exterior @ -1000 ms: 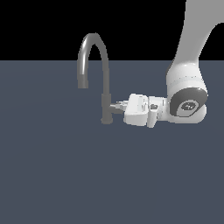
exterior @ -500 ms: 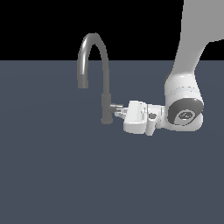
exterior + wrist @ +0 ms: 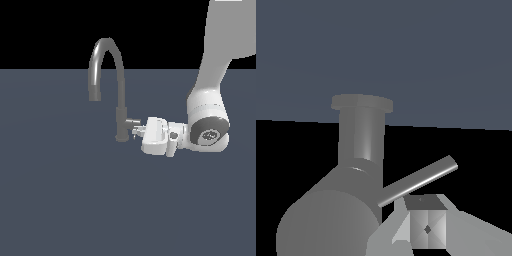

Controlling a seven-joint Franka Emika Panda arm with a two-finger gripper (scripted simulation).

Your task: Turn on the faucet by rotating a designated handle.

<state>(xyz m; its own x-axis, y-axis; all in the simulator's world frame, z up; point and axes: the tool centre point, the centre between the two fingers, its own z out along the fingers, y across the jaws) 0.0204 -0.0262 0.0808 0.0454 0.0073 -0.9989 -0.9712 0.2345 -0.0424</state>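
faucet stands mid-worktop. hand level at its side handle, fingertips touching or nearly. hand's opening and grip hidden; cannot tell. one finger beside the lever pin.

Simulated scene, flat slate-blue ground, black void backdrop, lone faucet, untextured render

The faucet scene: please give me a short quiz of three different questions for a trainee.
1. True or false: the end effector reaches the handle from the exterior view's right.
2. Which part does the end effector work at? A) the arched spout B) the handle on the stem C) the floor
3. Fill in: in the wrist view, a thin ____ sticks out from the handle, beside one fingertip.

Key: 1 true; 2 B; 3 lever pin. The faucet stands upright.
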